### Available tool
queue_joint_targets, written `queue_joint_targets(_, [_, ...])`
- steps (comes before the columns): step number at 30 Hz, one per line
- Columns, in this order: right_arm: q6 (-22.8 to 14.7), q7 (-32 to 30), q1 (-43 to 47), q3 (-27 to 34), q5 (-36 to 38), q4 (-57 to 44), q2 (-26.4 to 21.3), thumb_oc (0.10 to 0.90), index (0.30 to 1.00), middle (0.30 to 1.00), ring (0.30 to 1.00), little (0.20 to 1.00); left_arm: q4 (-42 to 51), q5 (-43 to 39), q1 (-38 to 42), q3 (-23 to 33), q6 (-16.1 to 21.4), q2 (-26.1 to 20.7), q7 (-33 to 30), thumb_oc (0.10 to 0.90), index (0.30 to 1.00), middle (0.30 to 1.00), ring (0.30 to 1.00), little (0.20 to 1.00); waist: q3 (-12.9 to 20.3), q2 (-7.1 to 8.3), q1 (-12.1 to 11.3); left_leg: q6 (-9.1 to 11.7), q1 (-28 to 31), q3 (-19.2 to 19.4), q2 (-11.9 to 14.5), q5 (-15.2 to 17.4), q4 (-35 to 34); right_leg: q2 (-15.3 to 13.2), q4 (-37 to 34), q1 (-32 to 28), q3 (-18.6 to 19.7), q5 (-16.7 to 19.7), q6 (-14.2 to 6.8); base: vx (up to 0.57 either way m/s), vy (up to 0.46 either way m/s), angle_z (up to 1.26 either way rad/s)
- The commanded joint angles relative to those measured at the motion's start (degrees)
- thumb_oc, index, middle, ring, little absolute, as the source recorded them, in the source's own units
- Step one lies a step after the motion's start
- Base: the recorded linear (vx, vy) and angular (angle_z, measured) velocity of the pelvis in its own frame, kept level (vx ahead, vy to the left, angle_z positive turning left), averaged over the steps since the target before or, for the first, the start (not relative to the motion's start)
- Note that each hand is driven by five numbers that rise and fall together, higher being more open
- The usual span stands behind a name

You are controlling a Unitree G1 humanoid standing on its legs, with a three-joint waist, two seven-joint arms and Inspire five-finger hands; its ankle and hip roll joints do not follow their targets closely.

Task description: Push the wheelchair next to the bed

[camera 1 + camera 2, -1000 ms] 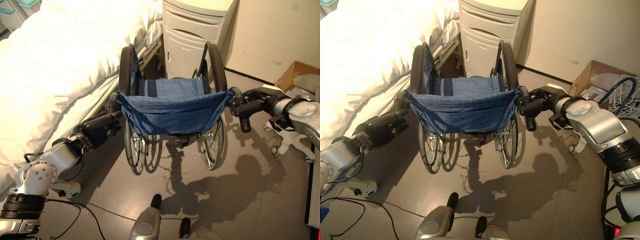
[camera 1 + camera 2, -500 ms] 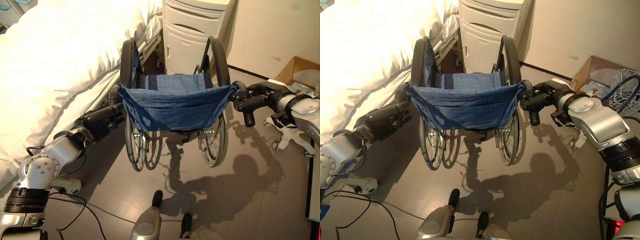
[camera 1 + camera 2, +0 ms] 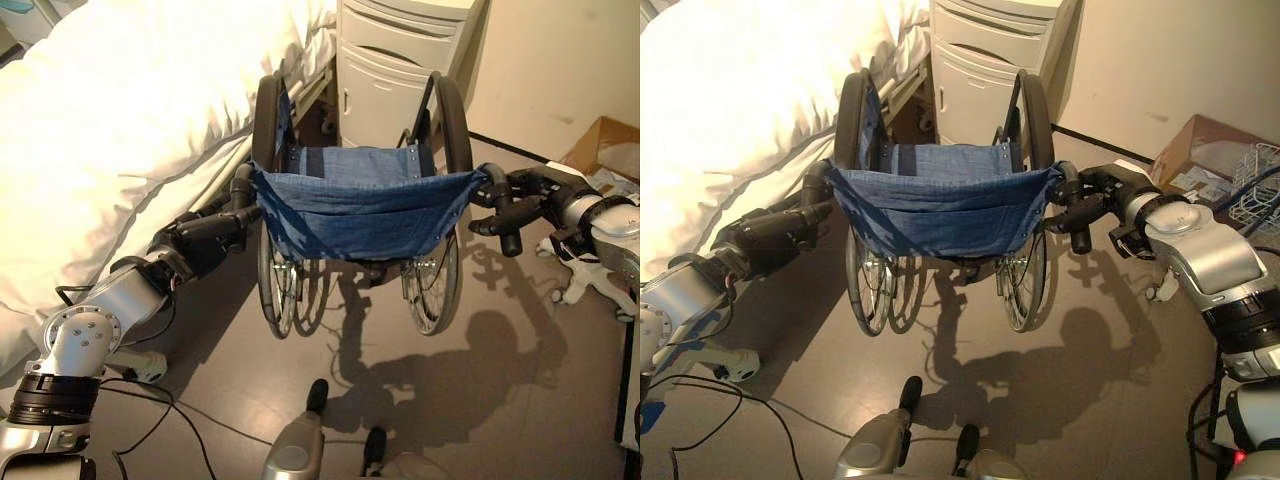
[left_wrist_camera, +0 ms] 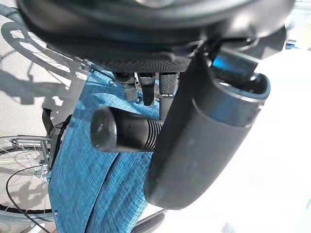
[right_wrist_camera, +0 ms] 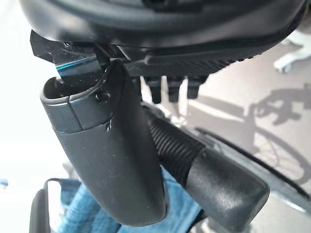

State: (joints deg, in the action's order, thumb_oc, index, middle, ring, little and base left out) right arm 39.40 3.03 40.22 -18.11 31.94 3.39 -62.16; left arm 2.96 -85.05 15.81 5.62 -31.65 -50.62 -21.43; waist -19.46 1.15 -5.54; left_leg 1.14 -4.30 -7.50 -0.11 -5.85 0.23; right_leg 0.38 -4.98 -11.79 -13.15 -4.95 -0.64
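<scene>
Here the left hand (image 3: 205,232) opens to let go of the wheelchair's left push handle (image 4: 124,134), a ribbed black grip shown close in the left wrist view; likewise the right hand (image 3: 510,205) lets go of the right push handle (image 5: 204,170). Beyond, the wheelchair (image 3: 360,205), with blue woven cloth back and spoked wheels, stands just beside the white-quilted bed (image 3: 110,130), facing a pale cabinet (image 3: 400,60).

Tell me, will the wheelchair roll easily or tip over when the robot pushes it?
The blue fabric-backed wheelchair probably rolls easily: its big spoked wheels rest on smooth grey floor. Tipping seems unlikely if the left hand and right hand, now letting go, each wrap a rear push handle again. The cloth back would likely sag if pressed.
</scene>
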Motion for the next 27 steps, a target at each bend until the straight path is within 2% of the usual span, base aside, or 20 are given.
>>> queue_joint_targets(1, [-10.63, -5.81, 0.96, 2.93, -1.56, -2.76, -0.96, 0.800, 0.900, 0.900, 0.900, 0.900, -1.06, 1.05, -0.16, 10.77, 10.81, -5.50, 0.86, 0.800, 0.900, 0.900, 0.900, 0.900, 17.00, 0.27, -2.53, 3.06, 6.51, 3.60, 2.32, 1.07, -3.09, -6.70, 2.97, 4.90, 0.92, 6.26, -4.98, 0.00, -0.009, 0.03])
queue_joint_targets(3, [-11.00, -5.97, -0.71, 5.00, -1.84, -2.78, -1.79, 0.800, 0.900, 0.900, 0.900, 0.900, -1.78, 0.95, -0.83, 12.23, 10.92, -5.99, 1.03, 0.800, 0.900, 0.900, 0.900, 0.900, 17.01, 0.18, -2.20, 3.04, 6.37, 3.78, 2.37, 0.89, -3.19, -6.66, 2.95, 5.15, 1.08, 6.47, -4.96, -0.01, -0.004, 0.05])
queue_joint_targets(7, [-11.98, -7.70, -7.25, 12.76, -1.09, -3.78, -4.01, 0.800, 0.900, 0.900, 0.900, 0.900, -2.48, 0.35, -3.87, 16.34, 10.93, -6.38, 1.51, 0.800, 0.900, 0.900, 0.900, 0.900, 16.96, -0.02, -1.12, 3.07, 6.59, 4.53, 2.71, 0.98, -3.76, -6.58, 2.76, 5.52, 1.58, 6.47, -5.01, -0.02, -0.003, 0.08])
queue_joint_targets(11, [-12.83, -9.91, -14.53, 21.16, 0.24, -5.20, -4.13, 0.800, 0.900, 0.900, 0.900, 0.900, -1.90, 1.06, -6.44, 19.11, 11.15, -5.83, 1.81, 0.800, 0.900, 0.900, 0.900, 0.900, 16.84, -0.05, -0.18, 3.11, 6.80, 5.17, 2.96, 1.19, -4.09, -6.51, 2.75, 5.80, 2.05, 6.35, -5.08, 0.00, -0.010, 0.17])
queue_joint_targets(16, [-12.79, -10.12, -23.43, 29.92, -0.22, -7.42, -2.28, 0.800, 0.900, 0.900, 0.900, 0.900, -0.56, 3.50, -9.55, 22.80, 11.63, -4.84, 1.46, 0.800, 0.900, 0.900, 0.900, 0.900, 16.92, -0.11, 0.81, 3.07, 7.05, 5.68, 3.08, 1.36, -4.49, -6.40, 2.63, 6.00, 2.50, 6.24, -5.14, 0.01, -0.008, 0.22])
queue_joint_targets(19, [-13.46, -11.31, -30.20, 35.54, -0.96, -8.45, 0.75, 0.800, 0.900, 0.900, 0.900, 0.900, 0.43, 4.43, -12.28, 26.44, 13.42, -4.22, 1.47, 0.800, 0.900, 0.900, 0.900, 0.900, 16.81, -0.26, 1.24, 3.11, 7.12, 5.97, 3.24, 1.36, -4.69, -6.30, 2.53, 6.02, 2.81, 6.12, -5.05, 0.02, -0.002, 0.20])
queue_joint_targets(22, [-14.13, -12.42, -32.43, 37.77, -1.84, -8.09, 2.50, 0.800, 0.900, 0.900, 0.900, 0.900, 0.47, 4.21, -13.10, 28.10, 13.26, -4.03, 1.23, 0.800, 0.900, 0.900, 0.900, 0.900, 16.70, -0.34, 1.29, 3.16, 7.09, 5.99, 3.29, 1.38, -4.67, -6.29, 2.59, 6.04, 2.79, 6.00, -5.02, 0.01, -0.003, 0.02])
queue_joint_targets(27, [-12.35, -16.20, -36.17, 41.60, -2.15, -8.51, 4.34, 0.800, 0.900, 0.900, 0.900, 0.900, -0.48, 4.98, -15.67, 30.02, 12.00, -2.64, 2.00, 0.800, 0.900, 0.900, 0.900, 0.900, 16.44, -0.50, 1.64, 3.23, 6.99, 6.20, 3.43, 1.53, -4.31, -6.37, 2.98, 6.43, 2.91, 5.77, -5.02, 0.00, 0.000, 0.00])
